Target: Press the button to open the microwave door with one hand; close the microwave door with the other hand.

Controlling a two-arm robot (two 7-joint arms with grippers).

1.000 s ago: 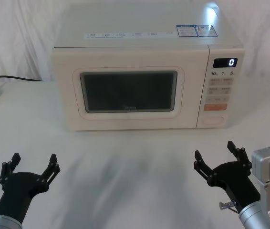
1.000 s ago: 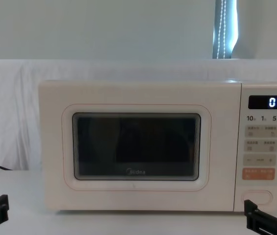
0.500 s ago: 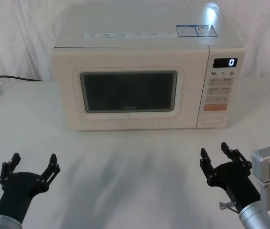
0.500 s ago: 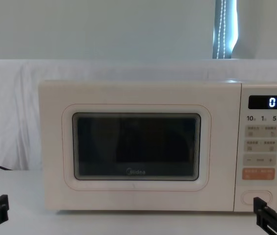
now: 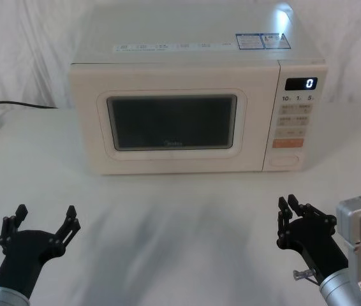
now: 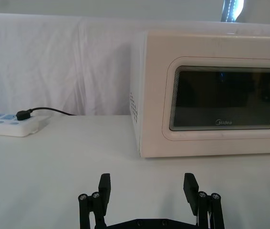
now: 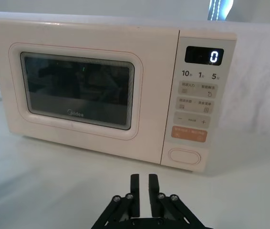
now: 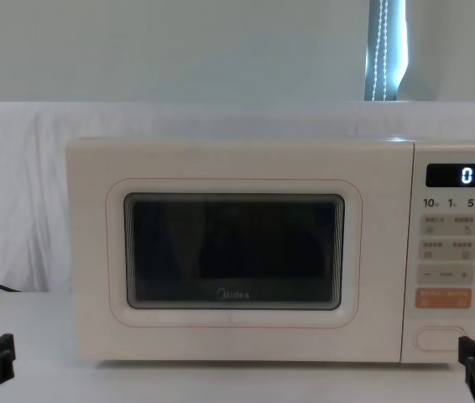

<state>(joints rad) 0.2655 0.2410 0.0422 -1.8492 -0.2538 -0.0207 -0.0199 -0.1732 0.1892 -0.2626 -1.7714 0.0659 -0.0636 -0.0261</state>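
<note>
The microwave door (image 5: 174,123) is seen shut, the button (image 5: 284,160) at the panel's lower end. The right end effector (image 5: 293,212) is held near the surface (image 5: 180,217) before the button, fingers nearly together, empty. The left end effector (image 5: 43,219) is spread wide, empty.

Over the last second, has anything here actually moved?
Yes: the right gripper has drawn its jaws together, from wide open to nearly touching, low over the table in front of the button. The left gripper stayed open and parked, and the microwave door stayed closed.
</note>
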